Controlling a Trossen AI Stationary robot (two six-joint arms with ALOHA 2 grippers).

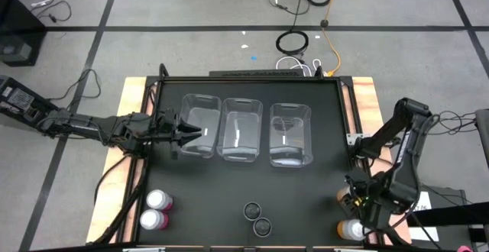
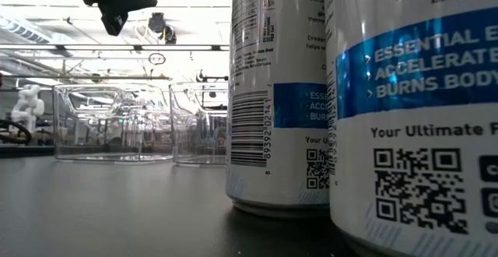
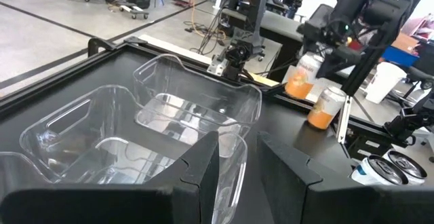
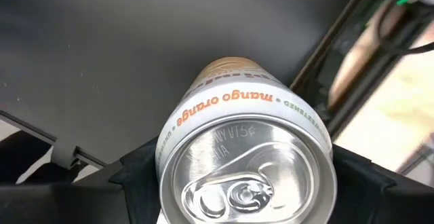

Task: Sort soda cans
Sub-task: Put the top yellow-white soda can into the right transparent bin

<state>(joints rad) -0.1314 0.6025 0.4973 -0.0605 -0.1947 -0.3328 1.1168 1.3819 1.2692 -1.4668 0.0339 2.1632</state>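
My right gripper (image 1: 356, 200) is at the table's right edge, shut on one orange can (image 4: 237, 95) marked "mango orange". The second orange can (image 1: 351, 229) stands on its base at the near right corner. Two pink cans (image 1: 157, 210) stand near the left corner. Two dark-topped cans (image 1: 257, 218) stand at the near edge; the low view shows them as white cans with blue bands (image 2: 268, 93). My left gripper (image 3: 237, 159) is open and hovers at the left clear bin (image 1: 201, 126), touching nothing. My right gripper pinches the orange can between its two fingers (image 4: 135, 180), one on each side of the can's upper wall just below the silver top (image 4: 247, 173). The fingers come from above, pointing down. In the left wrist view the can (image 3: 298, 78) looks lifted and slightly tilted.
Three clear plastic bins (image 1: 241, 130) stand in a row across the middle of the black mat, with nothing in them that I can see. A raised frame (image 1: 351, 114) borders the mat. Cables lie on the floor beyond the far edge.
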